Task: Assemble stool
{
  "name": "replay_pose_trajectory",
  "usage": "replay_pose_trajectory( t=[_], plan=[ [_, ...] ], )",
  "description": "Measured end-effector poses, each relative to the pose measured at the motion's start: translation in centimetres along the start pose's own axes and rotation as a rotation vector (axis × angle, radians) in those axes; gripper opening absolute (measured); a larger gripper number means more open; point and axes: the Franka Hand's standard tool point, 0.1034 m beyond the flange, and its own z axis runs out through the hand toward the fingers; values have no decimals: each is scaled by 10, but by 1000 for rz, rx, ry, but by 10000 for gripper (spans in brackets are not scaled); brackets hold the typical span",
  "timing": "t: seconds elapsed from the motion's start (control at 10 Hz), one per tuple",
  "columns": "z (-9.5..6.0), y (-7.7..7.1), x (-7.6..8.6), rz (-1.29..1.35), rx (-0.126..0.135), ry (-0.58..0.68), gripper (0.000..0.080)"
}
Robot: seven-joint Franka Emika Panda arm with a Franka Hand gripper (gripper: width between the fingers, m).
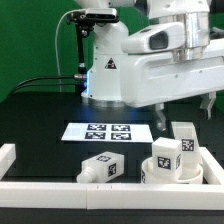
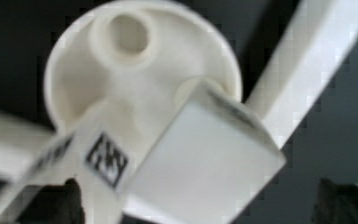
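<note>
**Stool parts at the near side, hand open above them**

The round seat (image 1: 170, 172) is seen lying on the tabletop (image 1: 40, 110) at the near side, toward the exterior view's right. One tagged leg (image 1: 165, 150) stands on it, and a second leg (image 1: 186, 135) leans at a tilt just behind. A third leg (image 1: 103, 167) lies on its side toward the exterior view's left, near the marker board (image 1: 108, 131). The hand (image 1: 184, 112) hangs over the second leg with its fingers spread apart, and nothing appears to be clamped between them.

The parts are judged to be light, rigid plastic with smooth, rather slippery faces. Little squeeze should be needed, though a block could twist in a loose hold. A leg is best taken across two flat opposite sides near its middle.

In the wrist view a socket hole (image 2: 130, 35) in the seat is shown, but the picture is blurred and the nearest leg is cut off. Whether the standing or the leaning leg is seated in a socket cannot be told.
</note>
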Motion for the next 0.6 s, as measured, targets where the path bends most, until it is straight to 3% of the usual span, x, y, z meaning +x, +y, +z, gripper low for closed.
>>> replay_pose_trajectory(
  t=[0.3, 0.6],
  plan=[
    [2, 3, -3, -162, 0, -3, 649],
    [3, -9, 3, -472, -27, -34, 649]
  ],
)
